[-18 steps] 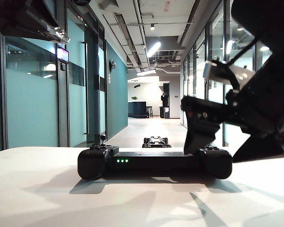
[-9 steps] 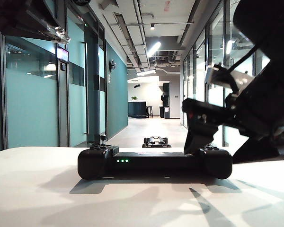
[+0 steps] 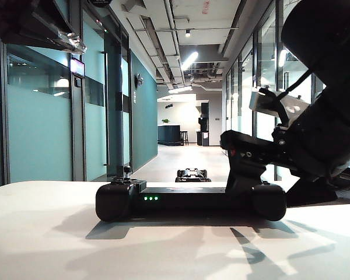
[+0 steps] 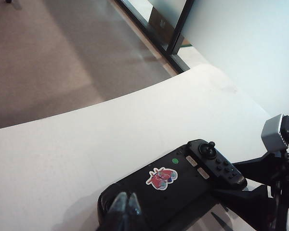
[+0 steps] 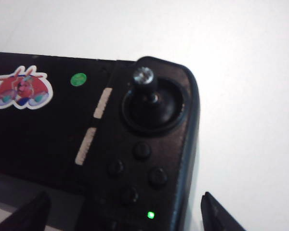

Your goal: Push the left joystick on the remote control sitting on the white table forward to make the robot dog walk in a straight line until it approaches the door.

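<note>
Remote control (image 3: 189,200) sits flat on the white table (image 3: 46,233), green lights on. The left joystick (image 3: 126,171) stands upright at the controller's left end in the exterior view, nothing touching it. Robot dog (image 3: 192,174) is on the corridor floor beyond the table edge, low, looks crouched; the far doorway is well apart from it, so no walking progress shows.

Right gripper (image 5: 123,211) hovers over the controller's opposite end, fingers spread wide on either side of that end, holding nothing; the stick (image 5: 144,77) under its camera is not yet touched. Left gripper (image 4: 125,208) is raised high above the table, well away from the controller, its tips look pressed together, empty.

Judgement: task barely started, joystick push and the whole walk remain.
</note>
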`<action>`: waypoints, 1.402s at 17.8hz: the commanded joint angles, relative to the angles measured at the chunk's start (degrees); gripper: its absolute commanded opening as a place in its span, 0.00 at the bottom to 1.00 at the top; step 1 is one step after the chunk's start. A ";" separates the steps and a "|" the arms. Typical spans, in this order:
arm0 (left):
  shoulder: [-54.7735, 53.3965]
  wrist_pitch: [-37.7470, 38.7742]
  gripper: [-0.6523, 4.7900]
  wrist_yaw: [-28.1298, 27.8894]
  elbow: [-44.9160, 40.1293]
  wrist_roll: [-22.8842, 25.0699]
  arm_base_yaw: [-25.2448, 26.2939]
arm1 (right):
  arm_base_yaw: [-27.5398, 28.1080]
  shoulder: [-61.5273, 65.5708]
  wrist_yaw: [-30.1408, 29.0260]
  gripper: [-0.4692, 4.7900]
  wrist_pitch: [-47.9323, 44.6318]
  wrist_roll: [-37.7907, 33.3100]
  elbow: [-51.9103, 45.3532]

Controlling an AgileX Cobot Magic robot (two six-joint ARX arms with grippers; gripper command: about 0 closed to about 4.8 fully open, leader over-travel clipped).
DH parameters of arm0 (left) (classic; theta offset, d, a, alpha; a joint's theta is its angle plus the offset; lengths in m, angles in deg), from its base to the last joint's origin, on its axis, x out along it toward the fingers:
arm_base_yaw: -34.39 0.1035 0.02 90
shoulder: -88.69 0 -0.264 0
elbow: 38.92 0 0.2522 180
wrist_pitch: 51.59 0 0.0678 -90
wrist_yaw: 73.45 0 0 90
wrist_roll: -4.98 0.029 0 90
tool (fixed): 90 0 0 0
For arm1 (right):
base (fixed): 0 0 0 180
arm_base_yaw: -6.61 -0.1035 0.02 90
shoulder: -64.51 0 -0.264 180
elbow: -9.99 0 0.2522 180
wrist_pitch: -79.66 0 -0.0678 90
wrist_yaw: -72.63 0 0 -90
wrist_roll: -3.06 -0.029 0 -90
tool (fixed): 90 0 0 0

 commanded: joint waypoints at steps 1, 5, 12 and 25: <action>0.13 -0.68 0.11 0.48 0.31 -0.02 -0.07 | -0.04 1.07 0.33 0.90 -1.60 0.22 0.22; 0.13 -0.68 0.11 0.46 0.31 -0.02 -0.07 | -0.04 2.51 0.35 0.90 -3.34 0.20 0.22; 0.13 -0.66 0.11 0.46 0.31 -0.02 -0.07 | -0.02 3.26 1.42 0.77 -4.50 0.24 0.22; 0.13 -0.50 0.11 0.46 0.31 -0.02 -0.04 | -0.11 3.15 1.14 0.63 -3.80 4.85 0.22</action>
